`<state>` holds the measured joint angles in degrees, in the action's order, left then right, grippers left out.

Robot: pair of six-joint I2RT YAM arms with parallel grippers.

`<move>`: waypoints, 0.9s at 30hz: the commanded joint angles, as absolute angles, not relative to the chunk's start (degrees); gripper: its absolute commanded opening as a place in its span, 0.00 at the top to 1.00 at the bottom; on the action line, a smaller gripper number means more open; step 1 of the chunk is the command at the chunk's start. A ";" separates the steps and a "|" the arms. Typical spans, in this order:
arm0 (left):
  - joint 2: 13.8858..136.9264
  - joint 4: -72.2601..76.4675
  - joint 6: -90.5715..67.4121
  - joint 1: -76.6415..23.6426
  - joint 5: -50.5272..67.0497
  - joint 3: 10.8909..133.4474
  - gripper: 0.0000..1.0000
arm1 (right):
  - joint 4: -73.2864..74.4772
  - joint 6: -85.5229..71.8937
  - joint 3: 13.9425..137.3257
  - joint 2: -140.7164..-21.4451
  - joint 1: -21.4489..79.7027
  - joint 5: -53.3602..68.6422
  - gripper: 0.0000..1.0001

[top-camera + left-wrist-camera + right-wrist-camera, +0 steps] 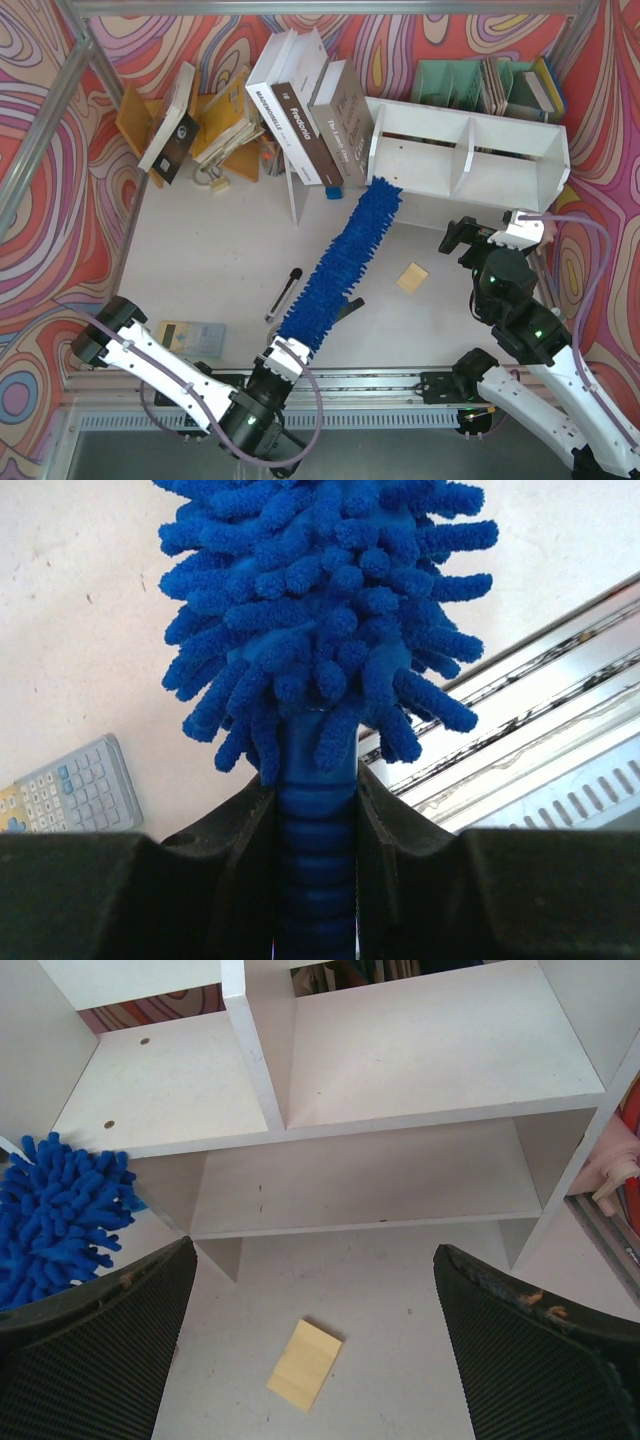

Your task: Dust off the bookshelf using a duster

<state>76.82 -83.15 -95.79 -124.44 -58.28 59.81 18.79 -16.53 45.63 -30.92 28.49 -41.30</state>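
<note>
The left gripper (318, 810) is clamped on the slim handle of the long blue fluffy microfibre duster (345, 260). The duster's tip reaches, toward one o'clock, the left front edge of the wide white two-tier bookshelf (430, 170). The right gripper (312, 1260) gapes wide and empty, with open table between it and the shelf at twelve o'clock.

White table (220, 270), bookshelf (520, 140), yellow notepad (411, 277), calculator (190, 335), slim black tool (283, 295)

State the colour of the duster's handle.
The duster handle is blue; clearest in the left wrist view.
</note>
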 commanded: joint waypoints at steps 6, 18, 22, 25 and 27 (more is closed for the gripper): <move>76.74 -67.41 -80.57 -118.16 -50.54 54.47 1.00 | 18.81 -16.30 45.62 -30.93 28.44 -41.90 0.10; 82.00 -67.70 -71.85 -119.04 -51.97 61.79 1.00 | 19.07 -16.43 45.67 -30.79 28.45 -41.85 0.10; 78.75 -69.68 -70.04 -120.07 -55.44 63.99 1.00 | 19.02 -16.43 45.64 -30.56 28.34 -41.86 0.11; 77.08 -71.71 -68.43 -120.63 -57.81 66.69 1.00 | 18.94 -16.42 45.71 -30.41 28.42 -41.93 0.11; 76.91 -73.88 -67.66 -120.72 -59.70 69.17 1.00 | 19.04 -16.44 45.71 -30.13 28.39 -42.07 0.11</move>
<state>78.96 -68.69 -70.54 -120.22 -51.24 64.84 18.79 -16.56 45.63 -30.81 28.49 -41.32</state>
